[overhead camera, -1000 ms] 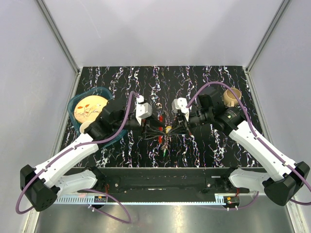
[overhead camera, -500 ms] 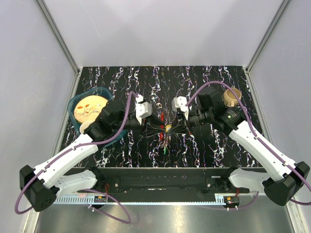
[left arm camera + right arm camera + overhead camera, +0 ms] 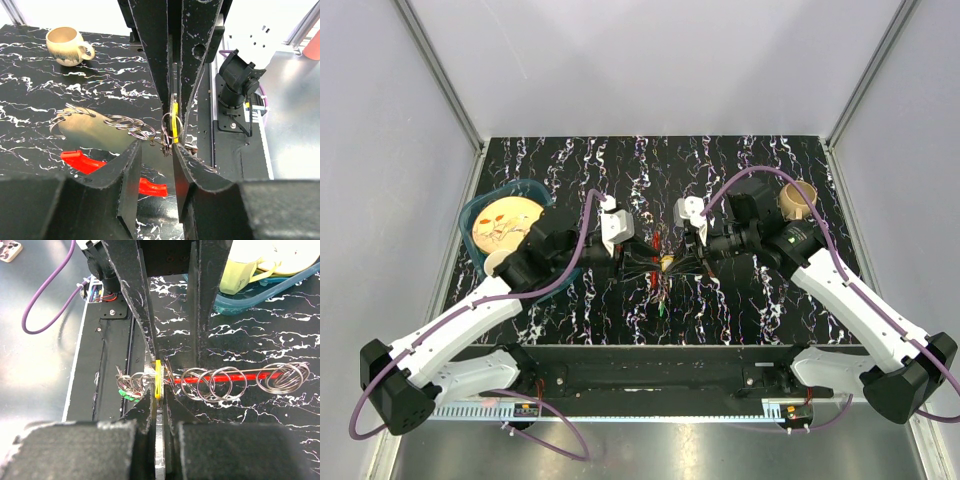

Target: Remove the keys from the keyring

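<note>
Black, white-veined table fills the floor of a pale-walled booth, and both arms meet just 6 o'clock of its centre. Seen from the right wrist, the right gripper is pinched tight on the yellow key, which stands on edge between its tips. At 9 o'clock of that key hang the other keys, silver ones and a green key bunched together. The keyring runs off toward 3 o'clock as a chain of grey wire loops, with its red piece behind them. In the left wrist view, the left gripper has its jaws apart with a clear gap. A small end loop of the chain lies in that gap, but I cannot tell if either finger touches it. From above, a mug stands at 2 o'clock and a blue tub holding a plate at 9 o'clock, both well apart from the keys.
</note>
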`<state>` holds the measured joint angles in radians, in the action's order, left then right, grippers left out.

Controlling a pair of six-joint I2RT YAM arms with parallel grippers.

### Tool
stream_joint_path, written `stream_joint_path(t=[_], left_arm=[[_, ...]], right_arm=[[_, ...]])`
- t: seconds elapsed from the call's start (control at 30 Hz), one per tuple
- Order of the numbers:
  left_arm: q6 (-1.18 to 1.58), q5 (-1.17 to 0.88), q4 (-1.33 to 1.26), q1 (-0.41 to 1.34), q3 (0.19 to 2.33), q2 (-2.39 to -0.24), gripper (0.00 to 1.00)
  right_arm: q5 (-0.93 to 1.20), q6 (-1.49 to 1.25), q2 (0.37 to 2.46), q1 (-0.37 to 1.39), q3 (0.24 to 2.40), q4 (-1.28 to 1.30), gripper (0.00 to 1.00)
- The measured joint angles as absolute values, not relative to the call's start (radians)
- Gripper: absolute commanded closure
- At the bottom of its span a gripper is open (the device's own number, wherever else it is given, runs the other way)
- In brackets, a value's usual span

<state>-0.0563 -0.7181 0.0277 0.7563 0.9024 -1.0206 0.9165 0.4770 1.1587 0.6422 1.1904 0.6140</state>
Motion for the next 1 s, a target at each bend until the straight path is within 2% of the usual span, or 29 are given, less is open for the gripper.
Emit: stream_joint_path(t=[0.47, 0.53, 0.6, 0.63, 0.67, 1.0], left_arm=[[-0.074, -0.654, 0.035, 0.788, 0.902, -1.021, 0.69], [-0.079, -0.65, 0.036, 0.797, 0.902, -1.021, 0.74], [-0.082, -0.643, 0.037, 0.804, 0.902, -1.021, 0.86], [-0.084, -0.64, 0.039, 0.808, 0.902, -1.021, 0.97], [-0.086, -0.637, 0.043, 0.812, 0.902, -1.021, 1.0], [-0.122, -0.568, 0.078, 0.818, 0.903, -1.019, 1.0]], right_arm=[[0.881, 0.441, 1.161, 0.64, 1.19, 0.617, 1.0], [0.88, 0.437, 1.162, 0.64, 1.19, 0.617, 1.0], [0.879, 0.433, 1.163, 0.64, 1.19, 0.617, 1.0], [0.875, 0.432, 1.164, 0.64, 1.19, 0.616, 1.0], [0.873, 0.43, 1.165, 0.64, 1.19, 0.615, 1.0], [0.775, 0.396, 1.161, 0.643, 1.19, 0.628, 1.0]])
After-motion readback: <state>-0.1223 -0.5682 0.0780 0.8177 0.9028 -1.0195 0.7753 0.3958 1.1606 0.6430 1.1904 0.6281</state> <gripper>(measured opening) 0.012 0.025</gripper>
